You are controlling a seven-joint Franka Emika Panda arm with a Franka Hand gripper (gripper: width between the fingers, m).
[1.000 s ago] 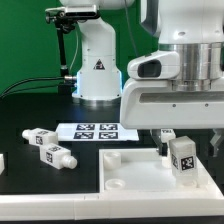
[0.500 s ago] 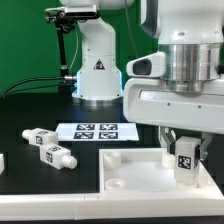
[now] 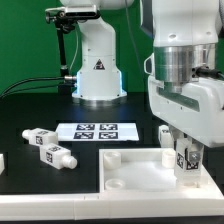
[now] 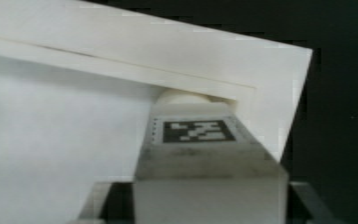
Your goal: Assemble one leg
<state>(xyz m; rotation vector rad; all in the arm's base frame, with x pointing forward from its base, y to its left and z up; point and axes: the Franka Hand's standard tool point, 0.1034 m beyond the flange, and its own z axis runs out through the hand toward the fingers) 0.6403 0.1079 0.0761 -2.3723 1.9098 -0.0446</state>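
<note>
My gripper (image 3: 188,150) is shut on a leg (image 3: 187,165), a stubby white block with a black-and-white tag. It holds the leg upright at the right end of the large flat white panel (image 3: 135,175). In the wrist view the leg (image 4: 197,135) sits between my fingers (image 4: 202,205), with its far end near the panel's corner (image 4: 87,120). Whether it touches the panel I cannot tell. Two more legs (image 3: 38,137) (image 3: 55,155) lie on the black table at the exterior view's left. Another leg (image 3: 165,134) stands behind the panel.
The marker board (image 3: 95,131) lies behind the panel in the middle. The white robot base (image 3: 98,70) stands at the back. A white part (image 3: 3,160) shows at the exterior view's left edge.
My hand has turned at the wrist with the leg in it. The leg still stands upright over the panel's right end.
</note>
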